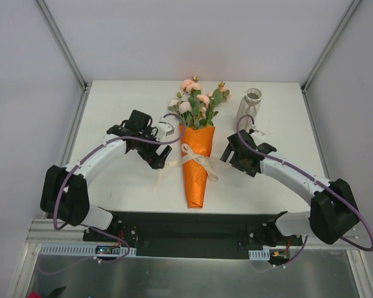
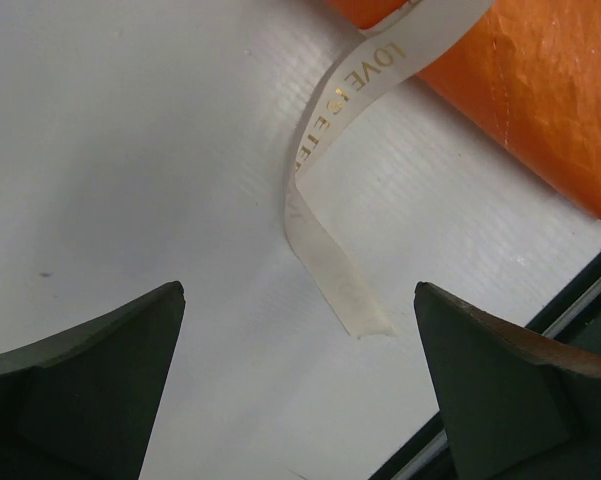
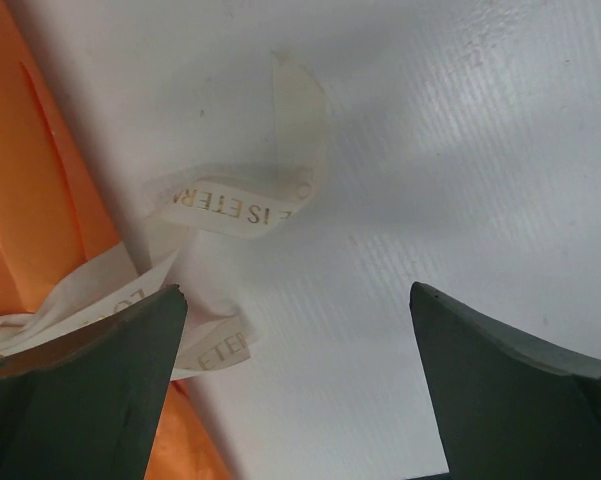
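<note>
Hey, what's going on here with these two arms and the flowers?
A bouquet in an orange paper cone lies on the white table, flowers pointing away from the arms, a cream ribbon tied round it. The left pincer hangs open over the ribbon's loose tail left of the cone; the right pincer hangs open over the ribbon loops on the other side. Neither holds anything. A glass vase sits farther back on the right.

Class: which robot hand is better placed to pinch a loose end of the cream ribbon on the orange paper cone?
Probably left. The open left hand straddles one cream printed ribbon tail, centred between its fingers on the white table. The open right hand has ribbon loops off toward one finger.
</note>
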Controlling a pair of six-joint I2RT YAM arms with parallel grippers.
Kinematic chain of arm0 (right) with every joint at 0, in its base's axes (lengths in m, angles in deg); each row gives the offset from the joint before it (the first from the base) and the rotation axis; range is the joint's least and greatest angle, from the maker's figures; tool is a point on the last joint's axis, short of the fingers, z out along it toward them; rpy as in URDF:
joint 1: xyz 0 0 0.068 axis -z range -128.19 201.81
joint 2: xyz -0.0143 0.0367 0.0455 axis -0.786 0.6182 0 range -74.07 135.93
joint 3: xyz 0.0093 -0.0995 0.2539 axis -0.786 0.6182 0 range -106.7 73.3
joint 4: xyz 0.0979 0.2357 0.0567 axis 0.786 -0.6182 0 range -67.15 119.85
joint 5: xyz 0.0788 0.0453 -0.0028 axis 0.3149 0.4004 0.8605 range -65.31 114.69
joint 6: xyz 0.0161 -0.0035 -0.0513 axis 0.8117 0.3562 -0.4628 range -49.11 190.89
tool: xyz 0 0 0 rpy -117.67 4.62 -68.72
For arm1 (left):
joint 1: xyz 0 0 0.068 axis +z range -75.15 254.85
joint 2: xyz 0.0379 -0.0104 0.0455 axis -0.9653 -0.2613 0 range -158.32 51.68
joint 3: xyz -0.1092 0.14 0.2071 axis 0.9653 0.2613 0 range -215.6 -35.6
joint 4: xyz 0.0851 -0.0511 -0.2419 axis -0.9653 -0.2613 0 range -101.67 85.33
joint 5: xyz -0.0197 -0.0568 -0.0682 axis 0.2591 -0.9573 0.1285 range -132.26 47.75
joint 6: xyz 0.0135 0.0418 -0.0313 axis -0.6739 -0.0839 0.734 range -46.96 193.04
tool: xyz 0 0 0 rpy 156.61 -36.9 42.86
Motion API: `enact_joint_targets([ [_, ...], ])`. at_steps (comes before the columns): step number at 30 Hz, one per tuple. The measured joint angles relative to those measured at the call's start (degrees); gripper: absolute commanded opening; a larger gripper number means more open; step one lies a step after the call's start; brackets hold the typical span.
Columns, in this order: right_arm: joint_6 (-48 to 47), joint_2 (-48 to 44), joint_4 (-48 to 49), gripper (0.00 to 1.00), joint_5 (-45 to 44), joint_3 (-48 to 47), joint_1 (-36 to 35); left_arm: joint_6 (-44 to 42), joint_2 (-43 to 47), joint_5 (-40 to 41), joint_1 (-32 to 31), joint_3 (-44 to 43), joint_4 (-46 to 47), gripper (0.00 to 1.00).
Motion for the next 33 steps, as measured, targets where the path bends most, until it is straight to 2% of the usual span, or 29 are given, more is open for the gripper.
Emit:
enact_joint_targets([
  [4,4.85,0.0,3.61,0.96,1.75,1.2,-0.02,-2.14,-6.82,1.95,-2.64,-1.57,4.09,0.99],
  [11,10.29,0.07,6.38,0.95,3.26,2.84,-0.02,-5.6,-13.62,2.32,-4.13,-4.66,7.23,0.97],
  [12,10.78,0.07,6.71,0.95,3.45,2.84,-0.02,-5.79,-14.23,2.32,-4.33,-4.96,7.58,0.91],
  [15,11.85,0.11,7.54,0.95,3.93,2.86,0.24,-6.6,-16.11,2.25,-5.05,-5.29,8.5,0.81],
  [16,12.09,0.2,7.76,0.95,4.07,2.86,0.37,-6.84,-16.68,2.23,-5.27,-5.29,8.5,0.74],
  [22,13.86,2.32,10.12,0.94,5.6,3.52,2.32,-8.7,-18.1,2.01,-6.38,-4.2,8.74,0.57],
  [26,14.53,4.28,11.45,0.93,6.12,3.82,2.99,-9.77,-18.58,2.03,-6.64,-3.58,8.74,0.28],
  [32,15.89,7.98,14.82,0.91,6.86,3.82,3.19,-10.34,-19.15,2.1,-6.67,-3.45,8.9,0.15],
  [33,16.17,8.68,15.52,0.9,6.99,3.82,3.19,-10.4,-19.17,2.21,-6.67,-3.39,8.94,0.08],
])
